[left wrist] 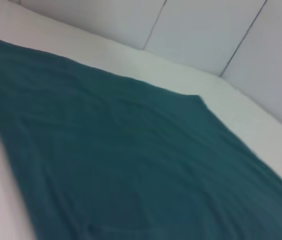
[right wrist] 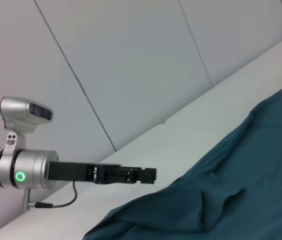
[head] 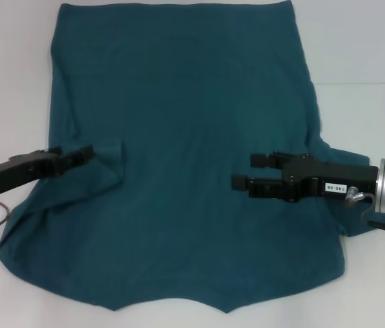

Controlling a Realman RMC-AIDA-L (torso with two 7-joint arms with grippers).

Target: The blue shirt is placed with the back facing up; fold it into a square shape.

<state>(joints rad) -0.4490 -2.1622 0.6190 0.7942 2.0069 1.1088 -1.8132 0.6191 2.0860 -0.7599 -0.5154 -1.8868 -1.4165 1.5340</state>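
While my left claw (head: 89, 154) reaches in from the left side, its tips sit at a small raised fold of cloth on the shirt's (head: 192, 150) left part; they are opening, not pinching that fold. My right claw (head: 245, 171) hovers over the shirt's right half, its two black fingers (head: 261, 159) held parallel with a clear gap between them, holding nothing.

One shirt, two claws. The shirt lies flat on a white table (head: 363, 55), plain side up, filling most of the head view. Its far edge runs straight near the top of that view; its near edge dips into a shallow notch at the middle. The left sleeve area is bunched under my left arm, and the right sleeve is rumpled beneath my right arm.

Bare white table shows on both sides of the shirt and past its far corners, with more room on the right. Pale wall panels (left wrist: 206, 30) stand behind the table.
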